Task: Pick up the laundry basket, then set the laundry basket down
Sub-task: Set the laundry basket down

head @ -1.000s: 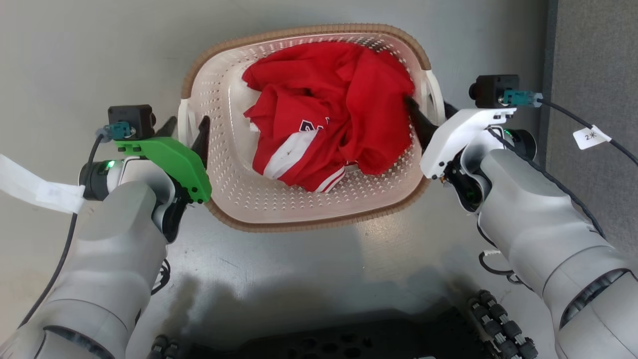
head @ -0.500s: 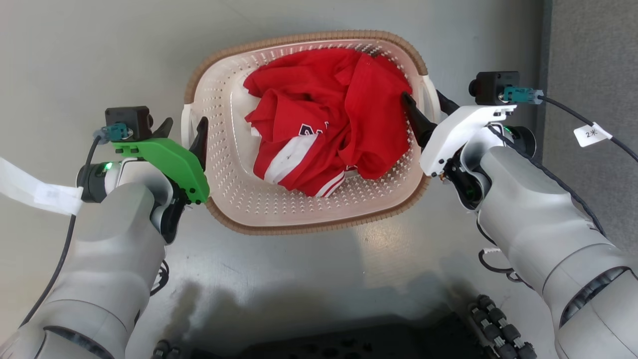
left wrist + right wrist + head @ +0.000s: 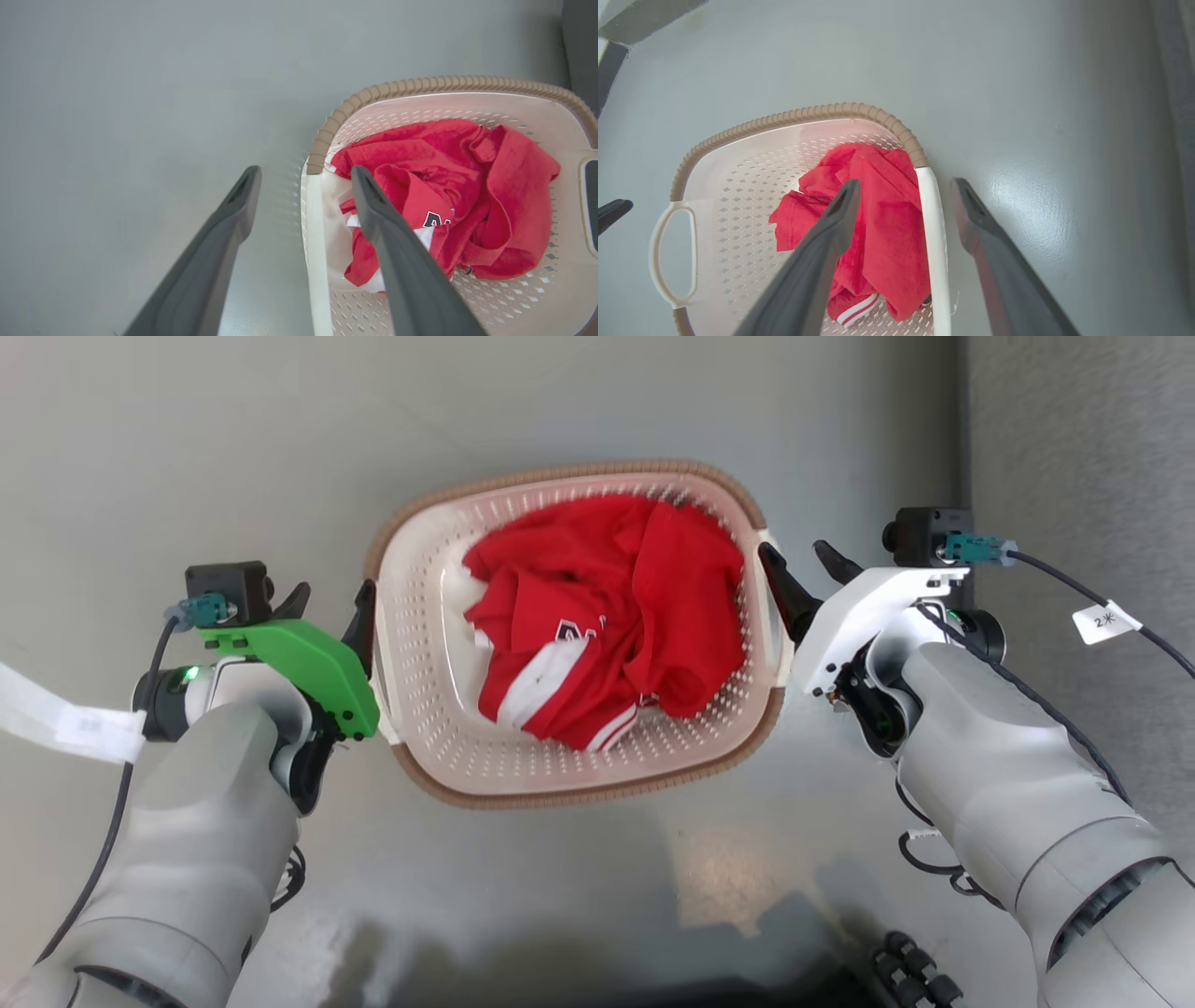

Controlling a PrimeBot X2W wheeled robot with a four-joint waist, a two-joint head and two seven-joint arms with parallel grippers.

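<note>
We've got the basket [image 3: 420,653] sitting on the grey floor [image 3: 187,448] right in front of us, with a red shirt [image 3: 635,607] bunched up inside. The left claw [image 3: 334,588] is spread wide and straddles the left handle [image 3: 310,233], one finger over the inside of the basket and one outside, not pinching anything. Same deal on the other side: the right claw [image 3: 794,551] is spread over the right handle [image 3: 931,224], with a gap showing either side of it in the wrist view.
</note>
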